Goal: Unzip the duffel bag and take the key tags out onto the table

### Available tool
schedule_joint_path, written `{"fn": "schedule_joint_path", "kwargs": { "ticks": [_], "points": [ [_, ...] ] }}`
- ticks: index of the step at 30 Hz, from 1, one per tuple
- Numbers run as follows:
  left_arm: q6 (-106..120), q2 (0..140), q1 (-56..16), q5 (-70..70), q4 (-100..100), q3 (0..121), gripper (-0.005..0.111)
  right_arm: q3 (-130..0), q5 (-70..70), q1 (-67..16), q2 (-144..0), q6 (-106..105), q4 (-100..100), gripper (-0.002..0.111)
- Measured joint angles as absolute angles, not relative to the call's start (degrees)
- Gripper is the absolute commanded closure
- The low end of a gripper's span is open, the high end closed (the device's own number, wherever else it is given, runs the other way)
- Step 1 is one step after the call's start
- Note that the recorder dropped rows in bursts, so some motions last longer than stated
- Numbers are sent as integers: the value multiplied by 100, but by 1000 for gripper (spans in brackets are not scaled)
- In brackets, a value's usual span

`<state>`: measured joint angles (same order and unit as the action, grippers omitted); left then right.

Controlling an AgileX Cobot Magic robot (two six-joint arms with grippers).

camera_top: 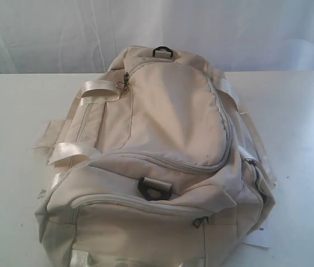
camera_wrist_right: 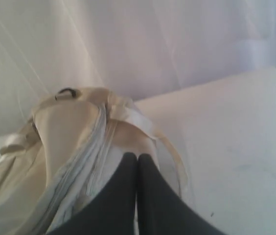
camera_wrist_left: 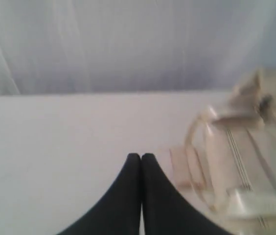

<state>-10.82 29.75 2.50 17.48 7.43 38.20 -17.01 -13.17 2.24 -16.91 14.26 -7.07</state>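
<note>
The cream-beige duffel bag (camera_top: pixel 162 161) lies zipped shut in the middle of the white table (camera_top: pixel 12 167), its grey main zipper (camera_top: pixel 224 128) curving round the top flap. A metal zipper pull (camera_top: pixel 126 80) hangs near the far left corner. The key tags are hidden. Neither gripper shows in the exterior view. My left gripper (camera_wrist_left: pixel 141 157) is shut and empty above bare table, with the duffel bag (camera_wrist_left: pixel 245 147) off to one side. My right gripper (camera_wrist_right: pixel 138 157) is shut and empty, raised in front of the duffel bag (camera_wrist_right: pixel 69 142).
Pale webbing straps (camera_top: pixel 70 149) spill off the bag's left side onto the table. Black D-rings sit at the near end (camera_top: pixel 155 188) and the far end (camera_top: pixel 162 51). A white paper tag (camera_top: pixel 257 238) pokes out under the bag's right corner. White curtain behind.
</note>
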Motion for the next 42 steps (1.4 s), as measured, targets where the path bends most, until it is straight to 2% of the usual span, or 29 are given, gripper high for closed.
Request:
{"fn": "schedule_joint_path", "kwargs": {
  "ticks": [6,12,16,23,26,33,34,38,42],
  "points": [
    [2461,4642,-239,4766,-1921,5120,107,-2731,-2589,224,-3011,263,-1444,108],
    [4474,5790,-327,5910,-4227,5443,107,-3380,-3586,224,-3926,-1692,-2711,108],
    [4735,6215,-734,6044,-4680,5443,107,-3809,-4106,224,-4376,-2160,-2925,108],
    [4503,6636,-1900,5319,-3915,5443,106,-4324,-4911,224,-5217,-2720,-3330,108],
    [4592,6746,-2364,4918,-3728,5443,92,-4439,-5021,224,-5542,-2783,-3502,108],
    [5797,6847,-3232,4091,-3289,5443,42,-4496,-5069,224,-5754,-2897,-3566,108],
    [5922,6897,-3319,3937,-3264,5443,39,-4496,-5069,224,-5754,-2908,-3566,108],
    [6111,7235,-3648,3425,-3153,5443,39,-4496,-5073,224,-5754,-2908,-3576,108],
    [5952,7679,-3880,3116,-3024,5443,43,-4496,-5095,224,-5754,-2964,-3576,108]
  ]
}}
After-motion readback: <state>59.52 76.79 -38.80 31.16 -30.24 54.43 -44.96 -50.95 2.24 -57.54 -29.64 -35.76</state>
